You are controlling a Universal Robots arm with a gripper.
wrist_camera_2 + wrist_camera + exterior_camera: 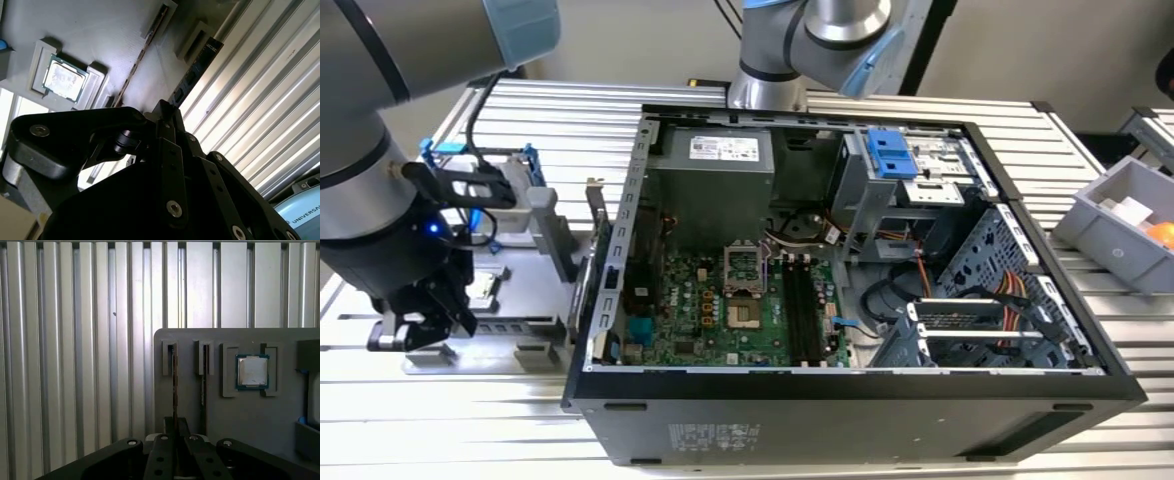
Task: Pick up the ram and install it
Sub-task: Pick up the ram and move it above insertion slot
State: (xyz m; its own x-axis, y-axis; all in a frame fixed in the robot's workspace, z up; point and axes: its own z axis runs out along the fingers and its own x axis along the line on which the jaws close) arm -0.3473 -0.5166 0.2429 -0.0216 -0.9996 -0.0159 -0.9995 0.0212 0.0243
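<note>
Starting at the exterior view's left: your arm (374, 150) comes down from the top corner with the wrist pointing straight down. The tool (416, 325) hangs low over the grey fixture (520, 330), which sits on the ribbed table (454, 420).

In the first wrist view the tool (175, 427) has its fingers drawn in close on either side of the ram (174, 385), pinching the near end of it. The ram is held on edge above the fixture's outermost slot, lifted out. The second wrist view agrees, with the ram (196, 70) running straight out from the fingertips.

Room to move (this is the tight bit): a second stick (204, 385) stands on edge in the very next slot, just beside the ram and parallel to it. Past that, the square silver chip (252, 371) lies flat in its own pocket, apart from both. On the ram's other side the fixture's edge is close, and beyond it there's just open ribbed table.

Moving right in the exterior view, the open computer case (854, 400) sits just beside the fixture, with its near wall standing between the two. The long black memory slots (801, 305) run along the green board inside. Furthest right is a grey bin (1107, 215) at the table's edge, well apart from the tool.
</note>
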